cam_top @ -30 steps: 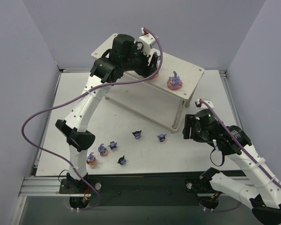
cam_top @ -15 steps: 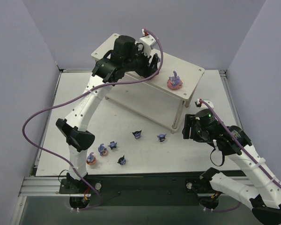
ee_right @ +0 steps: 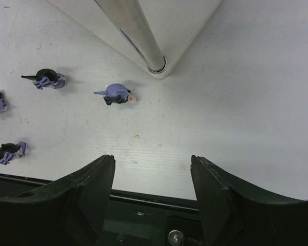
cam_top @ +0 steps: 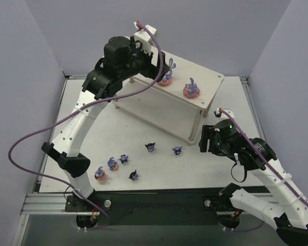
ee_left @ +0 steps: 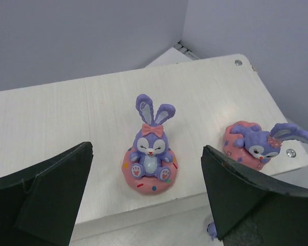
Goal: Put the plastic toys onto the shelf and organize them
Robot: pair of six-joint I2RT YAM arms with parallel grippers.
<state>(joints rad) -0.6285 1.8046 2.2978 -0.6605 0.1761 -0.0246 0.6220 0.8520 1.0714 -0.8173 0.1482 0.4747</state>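
Just changed: the left gripper has let go and drawn up and back from the shelf. A second ago it was pressed low over the top board, hiding what it carried.
Left gripper: released, fingers spread wide, nothing between them.
Freed toy: the upright rabbit stands on its pink base on the top board. It is straight ahead of the left gripper and clear of both fingers.
Its neighbour: the second rabbit sits on the same board, off to that gripper's right and near the corner. From the wrist view it seems to lean forward, though I can't be sure.
Right gripper: open and empty, hanging over the table. It has hardly shifted.
Nearest to it: a blue figure lies ahead and a little to its left, just beside the shelf leg.
Still on the table: a small rabbit, another rabbit and four blue figures in all, well short of the left gripper.
What it means: I'd say two of the eight toys are placed. The left arm is free to fetch another, and the right arm looks best set for that nearest blue figure.
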